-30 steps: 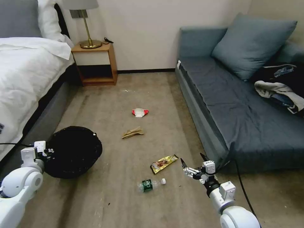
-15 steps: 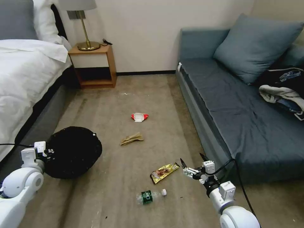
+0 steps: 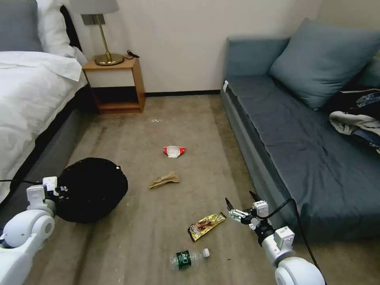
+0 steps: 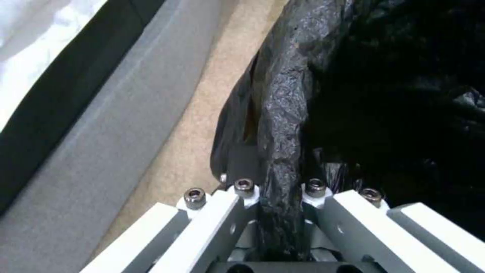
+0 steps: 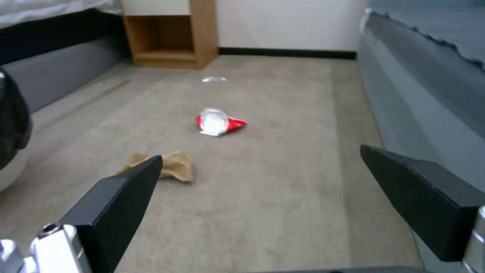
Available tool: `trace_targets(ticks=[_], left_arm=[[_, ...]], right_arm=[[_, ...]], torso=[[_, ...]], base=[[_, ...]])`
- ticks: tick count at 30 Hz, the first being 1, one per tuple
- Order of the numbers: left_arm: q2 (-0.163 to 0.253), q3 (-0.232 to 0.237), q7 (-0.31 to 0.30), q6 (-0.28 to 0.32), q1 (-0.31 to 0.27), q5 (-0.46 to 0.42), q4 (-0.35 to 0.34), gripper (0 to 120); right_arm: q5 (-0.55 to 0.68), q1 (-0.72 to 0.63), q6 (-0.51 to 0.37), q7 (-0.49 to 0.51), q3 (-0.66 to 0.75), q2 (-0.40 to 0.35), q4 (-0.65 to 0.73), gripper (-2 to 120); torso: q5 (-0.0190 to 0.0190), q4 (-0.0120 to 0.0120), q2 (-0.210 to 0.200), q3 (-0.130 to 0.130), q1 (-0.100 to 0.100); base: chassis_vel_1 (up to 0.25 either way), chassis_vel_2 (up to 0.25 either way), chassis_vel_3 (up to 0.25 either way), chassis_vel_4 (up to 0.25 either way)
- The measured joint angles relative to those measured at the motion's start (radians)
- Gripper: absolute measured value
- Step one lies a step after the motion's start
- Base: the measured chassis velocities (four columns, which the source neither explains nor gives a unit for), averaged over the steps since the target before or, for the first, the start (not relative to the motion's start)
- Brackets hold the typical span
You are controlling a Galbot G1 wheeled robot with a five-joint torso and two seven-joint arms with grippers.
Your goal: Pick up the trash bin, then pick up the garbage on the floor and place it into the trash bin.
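The trash bin (image 3: 93, 190), lined with a crinkled black bag, hangs tilted at my lower left above the carpet. My left gripper (image 3: 59, 190) is shut on its rim; the left wrist view shows the gripper (image 4: 280, 191) pinching the bag-covered rim (image 4: 283, 125). My right gripper (image 3: 240, 202) is open, just right of the yellow-brown wrapper (image 3: 206, 225). A clear bottle (image 3: 189, 257) with a green label lies nearer me. Farther off lie crumpled tan paper (image 3: 163, 180) (image 5: 169, 167) and a red-and-white packet (image 3: 174, 151) (image 5: 219, 123).
A blue-grey sofa (image 3: 301, 150) with a cushion and a clothes pile (image 3: 356, 118) runs along the right. A bed (image 3: 27, 103) lines the left, with a wooden nightstand (image 3: 114, 85) and lamp beyond it. Open carpet lies between them.
The whole view has shifted: the litter now sits lower and nearer, so the camera moved forward. Both arms keep their pose, with the bin still held.
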Motion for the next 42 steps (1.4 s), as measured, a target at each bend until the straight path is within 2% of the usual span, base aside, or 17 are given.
trace_targets(ticks=[2, 5, 6, 7, 9, 10, 11, 14, 15, 17, 19, 20, 23, 24, 29, 32, 42], left_arm=[[0.000, -0.001, 0.000, 0.000, 0.001, 0.000, -0.003, 3], [0.000, -0.007, 0.003, 0.000, 0.010, -0.001, -0.013, 3], [0.000, -0.011, 0.005, 0.000, 0.016, -0.001, -0.019, 3], [0.000, -0.011, 0.005, 0.000, 0.016, -0.001, -0.019, 3], [-0.001, -0.017, 0.008, 0.000, 0.024, -0.001, -0.028, 3], [-0.001, -0.017, 0.008, 0.000, 0.024, -0.001, -0.028, 3], [-0.002, -0.021, 0.010, 0.000, 0.029, -0.001, -0.034, 3], [-0.008, -0.025, 0.016, 0.000, 0.038, 0.000, -0.047, 3], [-0.008, -0.025, 0.016, 0.000, 0.038, 0.000, -0.047, 3], [-0.015, -0.028, 0.016, 0.000, 0.044, 0.001, -0.056, 3], [-0.021, -0.028, 0.016, 0.000, 0.048, 0.005, -0.061, 3], [-0.021, -0.028, 0.016, 0.000, 0.048, 0.005, -0.061, 3], [-0.036, -0.029, 0.015, 0.000, 0.050, 0.014, -0.067, 3], [-0.036, -0.029, 0.015, 0.000, 0.050, 0.014, -0.067, 3], [-0.044, -0.037, 0.012, 0.003, 0.067, 0.020, -0.083, 3], [-0.061, -0.041, 0.011, 0.005, 0.070, 0.030, -0.085, 3], [-0.087, -0.054, 0.010, 0.005, 0.089, 0.048, -0.086, 3]], right_arm=[[0.001, 0.021, 0.001, -0.014, -0.004, -0.019, -0.009, 100], [0.015, 0.083, 0.008, -0.060, -0.028, -0.096, -0.039, 100], [0.030, 0.133, 0.021, -0.101, -0.060, -0.165, -0.069, 100], [0.030, 0.133, 0.021, -0.101, -0.060, -0.165, -0.069, 100], [0.048, 0.200, 0.045, -0.152, -0.126, -0.261, -0.108, 100], [0.048, 0.200, 0.045, -0.152, -0.126, -0.261, -0.108, 100], [0.058, 0.250, 0.066, -0.191, -0.177, -0.325, -0.138, 100], [0.068, 0.363, 0.099, -0.266, -0.288, -0.438, -0.200, 100], [0.068, 0.363, 0.099, -0.266, -0.288, -0.438, -0.200, 100], [0.068, 0.485, 0.113, -0.336, -0.408, -0.510, -0.243, 100], [0.061, 0.559, 0.110, -0.368, -0.500, -0.537, -0.259, 100], [0.061, 0.559, 0.110, -0.368, -0.500, -0.537, -0.259, 100], [0.034, 0.693, 0.104, -0.457, -0.656, -0.549, -0.286, 100], [0.034, 0.693, 0.104, -0.457, -0.656, -0.549, -0.286, 100], [-0.034, 0.861, 0.104, -0.516, -0.866, -0.539, -0.311, 100], [-0.075, 0.936, 0.092, -0.532, -1.001, -0.491, -0.340, 100], [-0.106, 0.989, 0.065, -0.573, -1.115, -0.367, -0.420, 100]], torso=[[0.0000, 0.0001, 0.000, 0.000, 0.000], [0.0001, 0.0002, 0.000, 0.000, 0.000], [0.0001, 0.0002, 0.000, 0.000, 0.000], [0.0001, 0.0002, 0.000, 0.000, 0.000], [0.0003, 0.0000, 0.000, 0.000, 0.000], [0.0003, 0.0000, 0.000, 0.000, 0.000], [0.0002, 0.0002, 0.000, 0.000, 0.000], [0.0002, 0.0003, 0.000, 0.000, 0.000], [0.0002, 0.0003, 0.000, 0.000, 0.000], [0.0000, 0.0001, 0.000, 0.000, 0.000], [0.0001, 0.0000, 0.000, 0.000, 0.000], [0.0001, 0.0000, 0.000, 0.000, 0.000], [0.0001, 0.0001, 0.000, 0.000, 0.000], [0.0001, 0.0001, 0.000, 0.000, 0.000], [-0.0001, 0.0002, 0.000, 0.000, 0.000], [-0.0001, 0.0002, 0.000, 0.000, 0.000], [-0.0002, 0.0002, 0.000, 0.000, 0.000]], base=[[0.000, 0.000, 0.000, 0.000], [0.000, 0.000, 0.000, 0.000], [0.000, 0.000, 0.000, 0.000], [0.000, 0.000, 0.000, 0.000], [0.000, 0.000, 0.000, 0.000], [0.000, 0.000, 0.000, 0.000], [0.000, 0.000, 0.000, 0.000], [0.000, 0.000, 0.000, 0.000], [0.000, 0.000, 0.000, 0.000], [0.000, 0.000, 0.000, 0.000], [0.000, 0.000, 0.000, 0.000], [0.000, 0.000, 0.000, 0.000], [0.000, 0.000, 0.000, 0.000], [0.000, 0.000, 0.000, 0.000], [0.000, 0.000, 0.000, 0.000], [0.000, 0.000, 0.000, 0.000], [0.000, 0.000, 0.000, 0.000]])
